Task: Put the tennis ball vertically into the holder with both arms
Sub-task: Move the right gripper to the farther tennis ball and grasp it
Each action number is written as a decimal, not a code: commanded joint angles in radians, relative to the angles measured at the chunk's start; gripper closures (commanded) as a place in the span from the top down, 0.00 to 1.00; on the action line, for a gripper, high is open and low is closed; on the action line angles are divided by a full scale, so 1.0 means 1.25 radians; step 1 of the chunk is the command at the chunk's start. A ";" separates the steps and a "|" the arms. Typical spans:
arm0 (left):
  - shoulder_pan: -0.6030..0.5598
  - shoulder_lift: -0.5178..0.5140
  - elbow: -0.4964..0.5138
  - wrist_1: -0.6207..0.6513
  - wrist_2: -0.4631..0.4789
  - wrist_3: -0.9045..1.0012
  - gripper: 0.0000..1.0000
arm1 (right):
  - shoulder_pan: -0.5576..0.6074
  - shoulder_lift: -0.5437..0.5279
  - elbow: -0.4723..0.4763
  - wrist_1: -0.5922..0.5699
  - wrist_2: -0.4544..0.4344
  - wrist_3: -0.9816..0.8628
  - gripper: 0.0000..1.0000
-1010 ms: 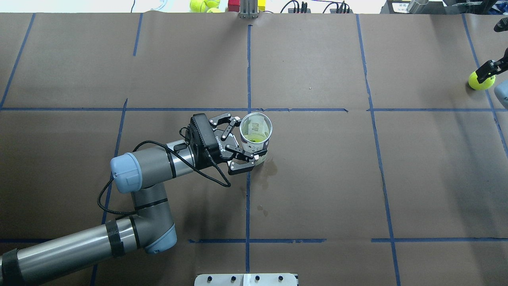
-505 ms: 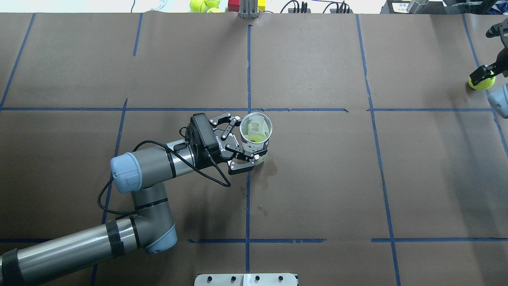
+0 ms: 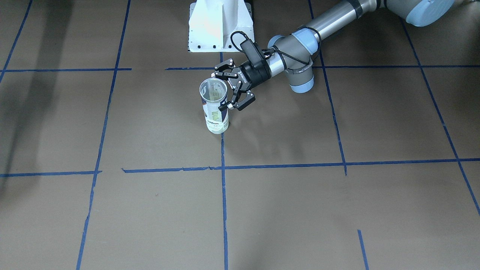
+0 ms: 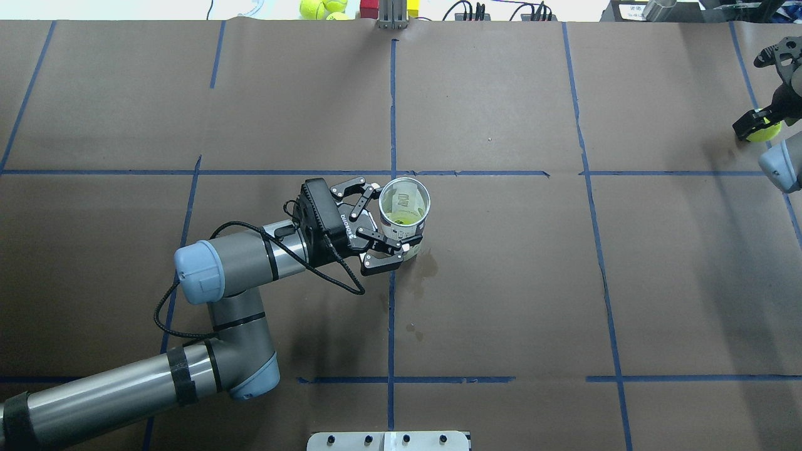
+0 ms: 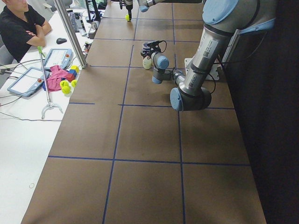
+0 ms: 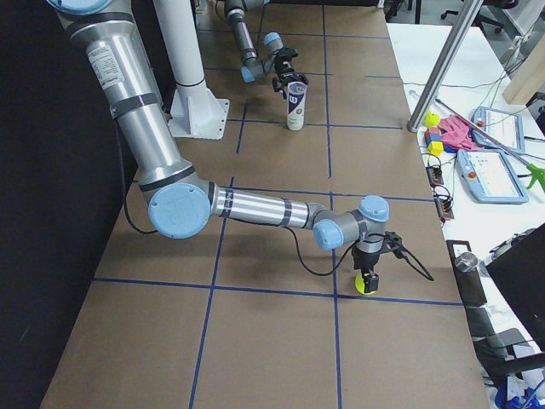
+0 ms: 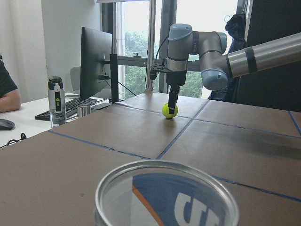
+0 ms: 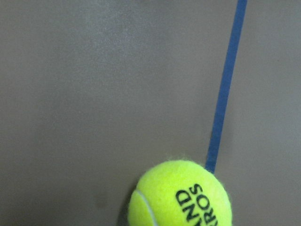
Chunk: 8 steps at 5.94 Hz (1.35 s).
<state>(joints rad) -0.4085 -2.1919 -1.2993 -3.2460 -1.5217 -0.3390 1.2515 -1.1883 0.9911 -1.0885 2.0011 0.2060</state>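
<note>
The holder, a clear Wilson can, stands upright and open-topped near the table's middle, with something yellow-green at its bottom. It also shows in the front view and in the left wrist view. My left gripper is open around its upper wall from the side. The tennis ball rests on the table at the far right edge, with "ROLAND GARROS" print. My right gripper points straight down onto it and looks open, one finger beside the ball.
Spare tennis balls and red and yellow blocks lie past the table's far edge. The white base plate is at the robot's side. An operator, tablets and a metal pole stand beside the table.
My right gripper has shifted over the tennis ball and now covers more of it. The ball stays on the table. My left arm and the holder have not moved.
</note>
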 commanded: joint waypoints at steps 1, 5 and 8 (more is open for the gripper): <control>0.000 0.001 0.000 0.000 0.000 0.000 0.99 | -0.002 0.008 -0.020 0.029 -0.017 0.000 0.99; -0.001 0.001 0.000 -0.001 0.000 0.001 0.99 | -0.008 0.008 -0.021 0.033 -0.033 0.000 0.34; 0.000 0.001 0.000 -0.001 0.000 0.001 0.99 | 0.003 0.011 0.162 -0.048 0.054 0.075 0.00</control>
<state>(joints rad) -0.4093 -2.1905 -1.2993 -3.2474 -1.5217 -0.3375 1.2506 -1.1727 1.0848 -1.0865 2.0105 0.2427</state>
